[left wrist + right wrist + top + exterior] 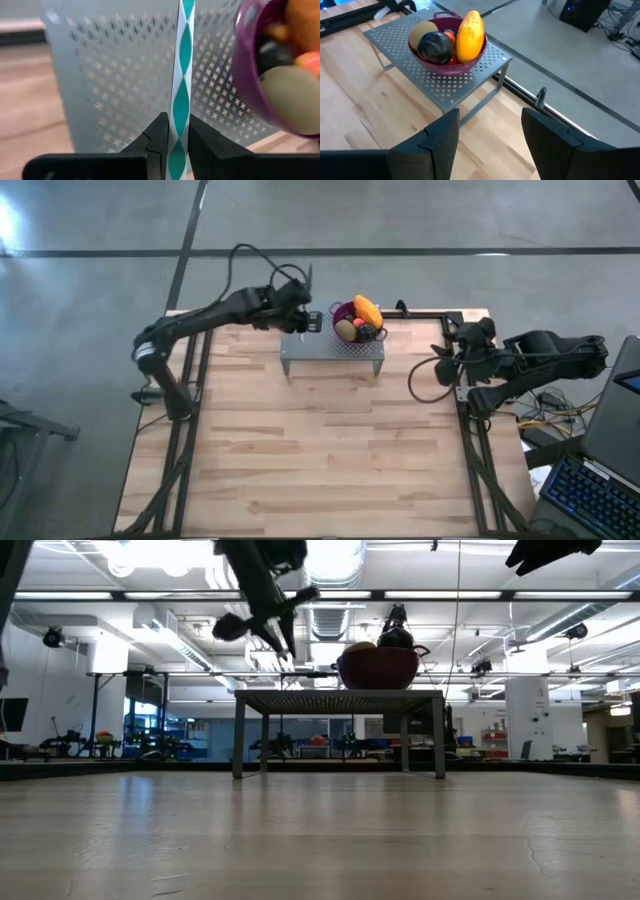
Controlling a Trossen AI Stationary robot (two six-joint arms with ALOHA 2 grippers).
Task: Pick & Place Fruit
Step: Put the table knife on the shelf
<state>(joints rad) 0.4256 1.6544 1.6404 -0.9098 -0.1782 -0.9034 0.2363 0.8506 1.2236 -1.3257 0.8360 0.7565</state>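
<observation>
The fruit lies in a purple bowl [345, 313] on a grey perforated metal stand [330, 350] at the table's far middle. It includes an elongated orange one [470, 32], a near-black round [436, 46], a brown-green oval [424, 30] and a small red-orange ball [450, 35]. My left gripper [178, 145] is over the stand's left part, just left of the bowl, shut on a thin utensil with a teal-and-white wavy pattern [182, 75]. My right gripper [490, 135] is open and empty at the table's right edge [452, 350]. My left gripper pinches the thin utensil's two side edges [176, 135] between its two fingers. The utensil runs on past the fingertips over the stand, and its thin end [309, 275] points toward the table's far edge. It is lifted clear of the stand.
The stand [340, 698] rests on legs with open room beneath it. A dark frame bar [430, 313] runs along the far right edge. A cable [425, 380] loops on the table by the right arm. Bare wood [320, 450] fills the near half.
</observation>
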